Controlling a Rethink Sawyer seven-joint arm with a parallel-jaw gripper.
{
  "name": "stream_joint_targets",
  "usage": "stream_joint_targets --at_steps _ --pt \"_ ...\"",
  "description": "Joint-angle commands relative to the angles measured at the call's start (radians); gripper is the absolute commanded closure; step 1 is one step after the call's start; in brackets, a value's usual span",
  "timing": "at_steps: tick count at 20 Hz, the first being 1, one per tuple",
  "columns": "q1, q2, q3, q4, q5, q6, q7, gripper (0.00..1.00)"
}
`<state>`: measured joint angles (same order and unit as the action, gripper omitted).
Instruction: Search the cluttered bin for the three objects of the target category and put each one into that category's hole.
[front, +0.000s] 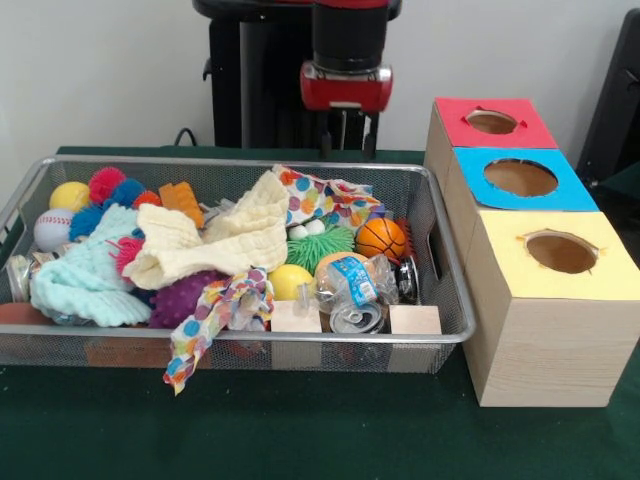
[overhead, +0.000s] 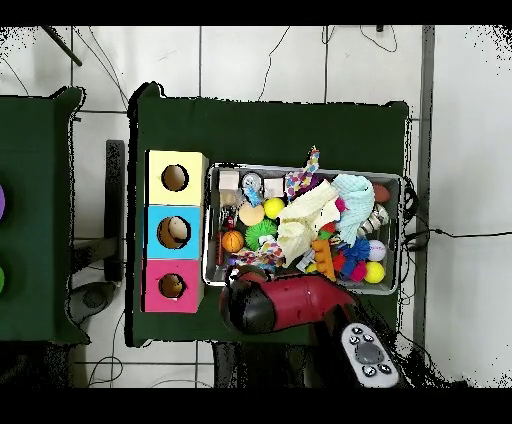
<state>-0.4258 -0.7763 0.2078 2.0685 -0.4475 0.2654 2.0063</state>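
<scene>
Front view: red-and-black gripper (front: 346, 150) hangs behind silver wire-mesh bin (front: 455, 330)'s far rim, beside three wooden boxes (front: 545, 340); jaw state indeterminable.

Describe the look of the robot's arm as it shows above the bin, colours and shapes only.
In the front view the arm is a thick black cylinder ending in a glossy red collar, with dark hardware below it and a black pedestal column behind. From overhead the arm is a rounded red shell with a black end cap. The gripper cannot be made out clearly.
</scene>
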Motion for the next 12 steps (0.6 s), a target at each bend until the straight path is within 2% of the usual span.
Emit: stream_joint_targets --at_steps 1,4,7,12 --pt "-0.166 -0.241 0.153 0.151 0.087 0.219 -0.151 0.00" --pt "-0.237 -0.322 0.183 0.162 0.080 0.271 -0.247 0.00" --pt "-0.302 -0.372 0.221 0.151 0.067 0.313 -0.314 0.00" --pt "-0.367 -0.333 0.275 0.094 -0.013 0.294 -0.312 0.00"
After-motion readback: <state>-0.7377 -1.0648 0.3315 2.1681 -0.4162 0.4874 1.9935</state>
